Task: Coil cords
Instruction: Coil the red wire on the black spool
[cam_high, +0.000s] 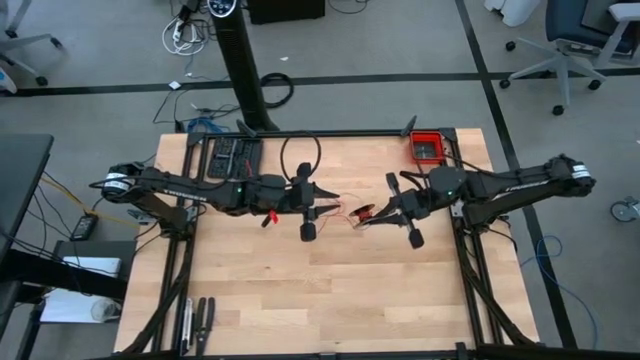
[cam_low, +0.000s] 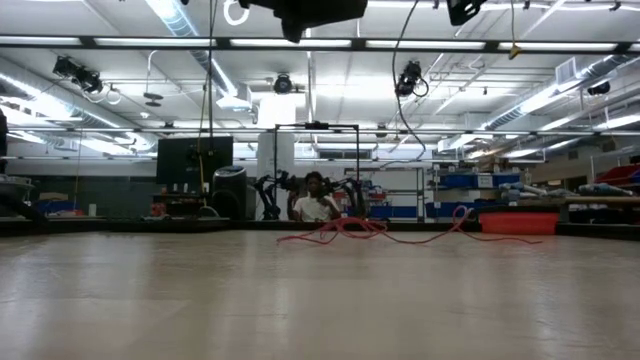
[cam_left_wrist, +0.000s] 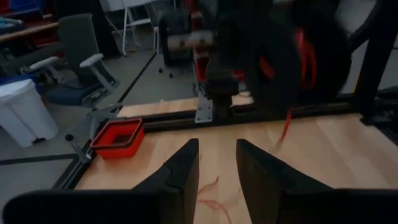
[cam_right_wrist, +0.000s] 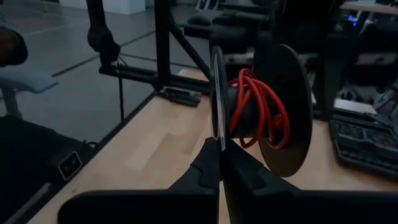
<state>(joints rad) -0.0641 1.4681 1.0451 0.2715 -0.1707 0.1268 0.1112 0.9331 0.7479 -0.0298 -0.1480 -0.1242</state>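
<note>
Red cord (cam_high: 345, 214) loose between pincers; left pincer (cam_high: 318, 208) open, right pincer (cam_high: 372, 215) closed; red bin (cam_high: 427, 147) behind.

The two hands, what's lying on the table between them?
In the high view, loose red cord trails over the bare wood table between the left hand and the right hand; nothing else lies there.

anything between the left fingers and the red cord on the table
Nothing visible. The left gripper has its fingers apart over bare wood, and the loose red cord lies just below the gap.
</note>
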